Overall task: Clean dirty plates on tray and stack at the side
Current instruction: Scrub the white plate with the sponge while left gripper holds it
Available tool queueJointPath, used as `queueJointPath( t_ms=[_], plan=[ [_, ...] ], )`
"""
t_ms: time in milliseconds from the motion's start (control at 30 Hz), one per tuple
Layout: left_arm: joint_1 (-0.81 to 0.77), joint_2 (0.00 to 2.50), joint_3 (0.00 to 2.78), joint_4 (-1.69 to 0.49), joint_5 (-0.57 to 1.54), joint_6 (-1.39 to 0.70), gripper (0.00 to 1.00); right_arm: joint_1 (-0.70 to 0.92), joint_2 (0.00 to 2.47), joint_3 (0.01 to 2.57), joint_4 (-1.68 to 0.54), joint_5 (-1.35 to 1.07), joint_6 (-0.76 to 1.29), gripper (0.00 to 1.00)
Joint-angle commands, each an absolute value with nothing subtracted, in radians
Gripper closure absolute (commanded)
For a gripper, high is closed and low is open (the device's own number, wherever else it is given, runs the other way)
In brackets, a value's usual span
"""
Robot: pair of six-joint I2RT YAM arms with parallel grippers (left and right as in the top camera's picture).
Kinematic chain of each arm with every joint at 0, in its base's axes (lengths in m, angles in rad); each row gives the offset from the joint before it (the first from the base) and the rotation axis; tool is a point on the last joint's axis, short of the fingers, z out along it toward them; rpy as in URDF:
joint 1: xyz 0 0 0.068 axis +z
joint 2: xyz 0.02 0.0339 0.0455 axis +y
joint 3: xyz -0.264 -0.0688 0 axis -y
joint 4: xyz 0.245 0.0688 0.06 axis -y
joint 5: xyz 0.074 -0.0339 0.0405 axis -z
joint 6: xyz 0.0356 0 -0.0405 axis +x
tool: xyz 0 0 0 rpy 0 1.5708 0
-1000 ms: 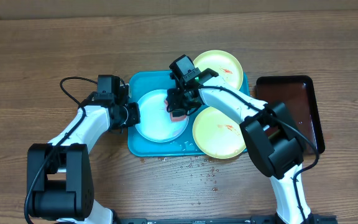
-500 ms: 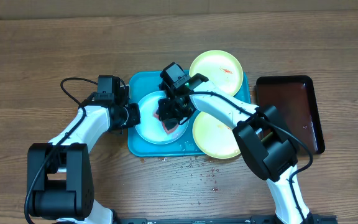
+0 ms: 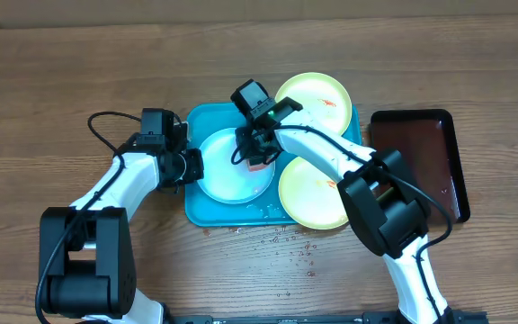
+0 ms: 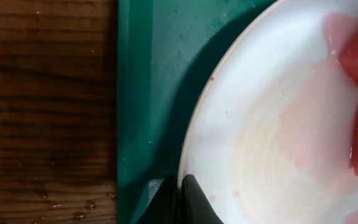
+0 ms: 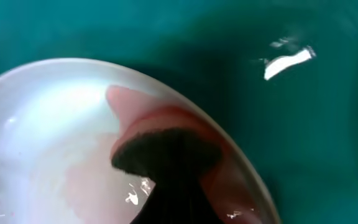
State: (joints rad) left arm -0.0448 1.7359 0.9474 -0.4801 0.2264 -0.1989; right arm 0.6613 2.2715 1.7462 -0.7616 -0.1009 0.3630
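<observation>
While the left pincer (image 3: 192,166) is clamped on the left rim of the white plate (image 3: 221,180), the right pincer (image 3: 254,153) is closed on a red sponge (image 3: 256,166) pressed to that plate's right side. The white plate lies in the left half of the tray (image 3: 207,121), with a pale pink film across its centre. Two yellow plates (image 3: 313,97) with red smears sit at the tray's right end, both overhanging its rim. Droplets (image 3: 288,241) dot the worktop (image 3: 61,72) just beside the tray. A dark tray (image 3: 425,153) lies further right.
</observation>
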Motion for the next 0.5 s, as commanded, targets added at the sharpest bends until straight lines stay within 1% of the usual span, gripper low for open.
queueJointPath(
  t_ms=[0,133,200,300,400,433,467],
  plan=[
    [-0.046,1.745,0.938,-0.480,0.237,-0.179,0.96,0.697,2.329,1.767,-0.749,-0.285,0.328,0.96],
    [-0.046,1.745,0.938,-0.471,0.237,-0.179,0.96,0.726,2.329,1.783,-0.764,-0.460,0.278,0.96],
    [-0.046,1.745,0.937,-0.470,0.237,-0.179,0.96,0.735,2.328,1.793,-0.795,-0.484,0.267,0.96],
    [-0.046,1.745,0.937,-0.471,0.237,-0.179,0.96,0.735,2.328,1.820,-0.900,-0.484,0.242,0.96],
    [-0.046,1.745,0.938,-0.470,0.237,-0.179,0.96,0.718,2.328,1.847,-1.010,-0.418,0.228,0.96],
    [-0.046,1.745,0.938,-0.470,0.237,-0.179,0.96,0.713,2.328,1.855,-1.042,-0.367,0.229,0.96],
    [-0.046,1.745,0.938,-0.470,0.237,-0.179,0.96,0.706,2.328,1.866,-1.079,-0.268,0.244,0.96]
  ],
)
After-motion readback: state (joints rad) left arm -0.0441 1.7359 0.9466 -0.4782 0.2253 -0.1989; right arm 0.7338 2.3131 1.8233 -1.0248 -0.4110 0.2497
